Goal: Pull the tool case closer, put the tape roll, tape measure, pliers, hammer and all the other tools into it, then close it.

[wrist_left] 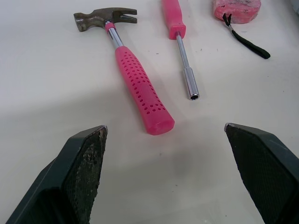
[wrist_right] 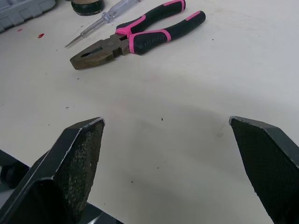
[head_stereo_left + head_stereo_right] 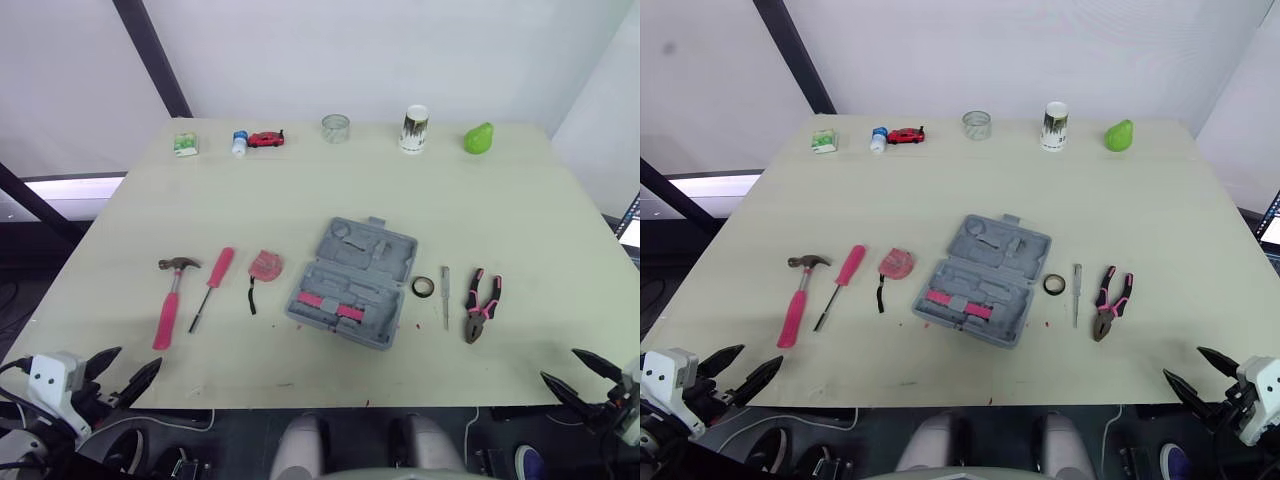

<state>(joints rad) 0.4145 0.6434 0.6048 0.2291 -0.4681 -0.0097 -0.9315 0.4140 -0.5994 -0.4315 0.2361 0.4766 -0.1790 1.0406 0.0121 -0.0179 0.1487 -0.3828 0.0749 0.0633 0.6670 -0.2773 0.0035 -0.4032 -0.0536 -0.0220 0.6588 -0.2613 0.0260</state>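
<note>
Open wide and empty: left end effector [image 3: 138,356] at 7 o'clock, right end effector [image 3: 559,364] at 5 o'clock. Centred on surface [image 3: 300,200], tool case [image 3: 352,282] lying open; hammer [image 3: 172,300] at its 9 o'clock, pliers [image 3: 482,306] at 3 o'clock.

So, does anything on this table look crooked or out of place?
Yes. The open tool case lies turned at an angle, while the hammer and pliers to its sides lie roughly straight. A red toy car and a green pear-shaped thing at the far edge are no tools.
</note>
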